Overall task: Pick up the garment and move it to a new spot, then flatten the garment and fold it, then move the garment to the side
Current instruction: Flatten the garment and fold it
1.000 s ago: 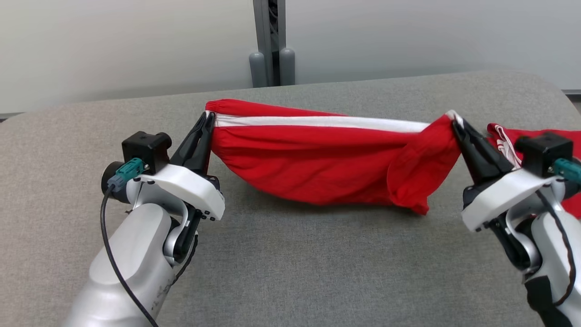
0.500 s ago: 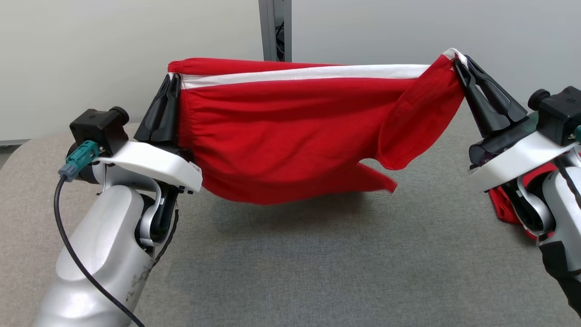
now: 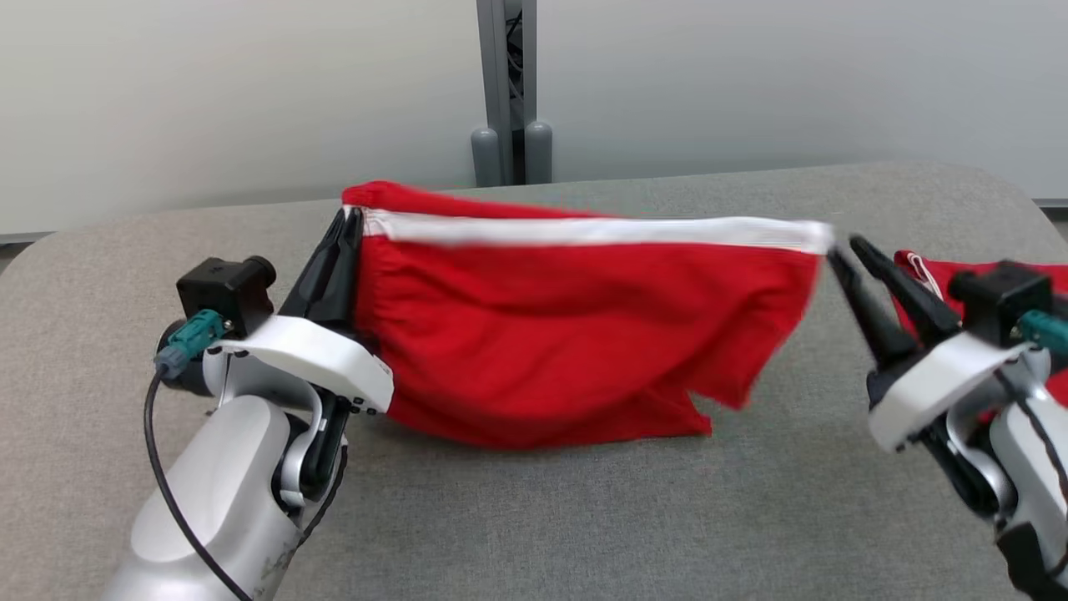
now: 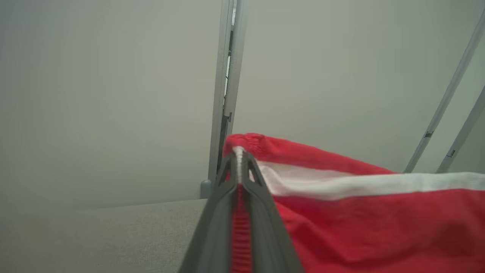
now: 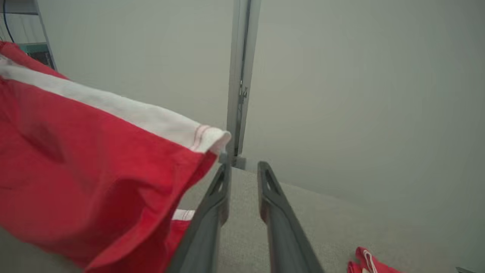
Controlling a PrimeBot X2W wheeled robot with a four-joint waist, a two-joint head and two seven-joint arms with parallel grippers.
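Head view: red shorts (image 3: 576, 334) are held over grey table (image 3: 534, 517) by clamped left gripper (image 3: 348, 219); right gripper (image 3: 844, 248) is parted, empty. Flattening, folding not yet done.

A grey table (image 3: 534, 517) fronts a pale wall (image 3: 209, 100) with a grey post (image 3: 506, 92); a crumpled red cloth (image 3: 934, 271) lies far right.
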